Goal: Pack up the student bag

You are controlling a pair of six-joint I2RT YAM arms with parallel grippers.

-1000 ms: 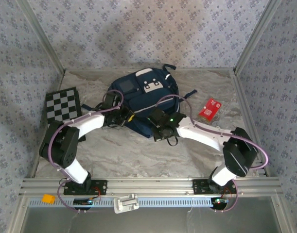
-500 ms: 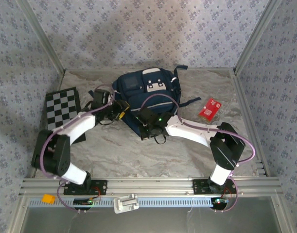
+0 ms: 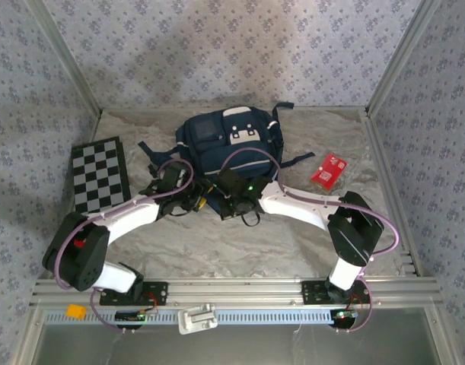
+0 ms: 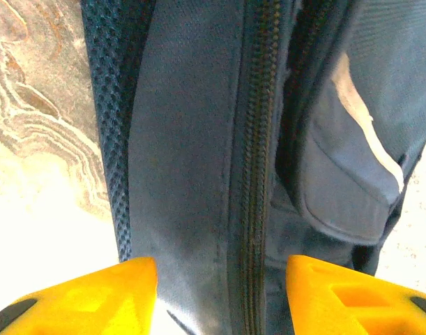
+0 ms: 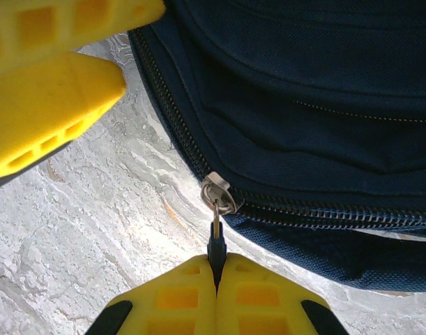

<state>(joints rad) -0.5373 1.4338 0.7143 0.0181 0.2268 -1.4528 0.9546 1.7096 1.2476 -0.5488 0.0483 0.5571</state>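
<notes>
The student bag [image 3: 230,147], a navy backpack with a white patch, lies at the back middle of the table. My right gripper [image 5: 216,269] is shut on the black zipper pull below the metal slider [image 5: 218,193], at the bag's near-left corner [image 3: 224,207]. The zipper behind the slider stands partly parted. My left gripper [image 4: 219,279] is open, and its yellow fingers [image 4: 94,296] straddle a closed zipper line on the bag's fabric [image 4: 192,139] without pinching it. It sits just left of the right gripper [image 3: 204,201], and its fingers [image 5: 52,112] also show in the right wrist view.
A checkerboard [image 3: 100,173] lies at the left. A red packet [image 3: 329,169] lies to the right of the bag. Metal frame posts and patterned walls close in the marble tabletop [image 3: 217,243].
My left gripper has opened and moved frontward toward the bag's near corner. The bag turned slightly a second ago. My right gripper stays shut on the zipper pull.
</notes>
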